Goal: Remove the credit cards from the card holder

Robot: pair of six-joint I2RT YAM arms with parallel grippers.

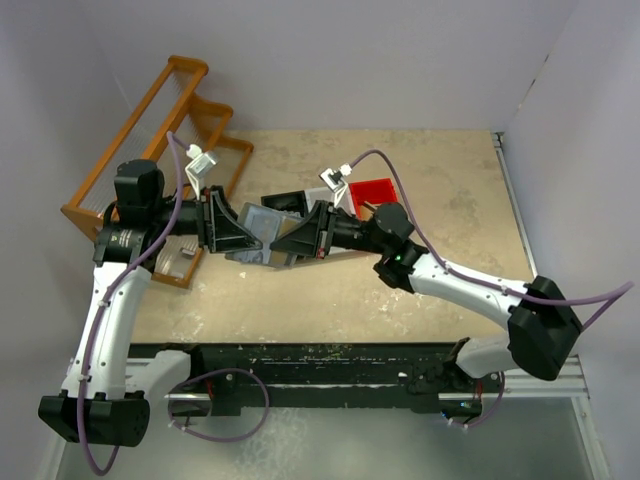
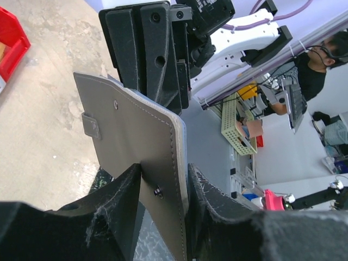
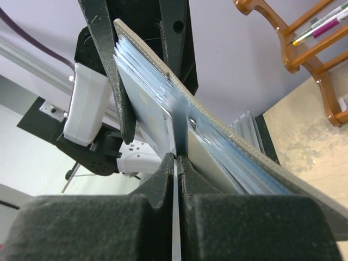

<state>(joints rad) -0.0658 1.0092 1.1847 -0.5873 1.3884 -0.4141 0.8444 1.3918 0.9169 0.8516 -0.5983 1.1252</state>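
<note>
The slate-grey card holder (image 1: 258,228) hangs open in the air between my two grippers. My left gripper (image 1: 232,230) is part open around its grey flap. In the left wrist view the flap (image 2: 133,136), with its clasp tab, stands upright between my left gripper (image 2: 163,176). My right gripper (image 1: 296,240) is shut on the edge of one pale credit card (image 3: 155,122). That card sticks partly out of the holder's bluish pockets (image 3: 244,166), pinched at my right gripper (image 3: 177,159). More cards sit stacked in the pockets.
An orange wooden rack (image 1: 160,130) stands at the back left and also shows in the right wrist view (image 3: 304,49). A red bin (image 1: 375,192) and dark bins (image 1: 285,203) sit behind the grippers. A small grey item (image 1: 185,258) lies by the rack.
</note>
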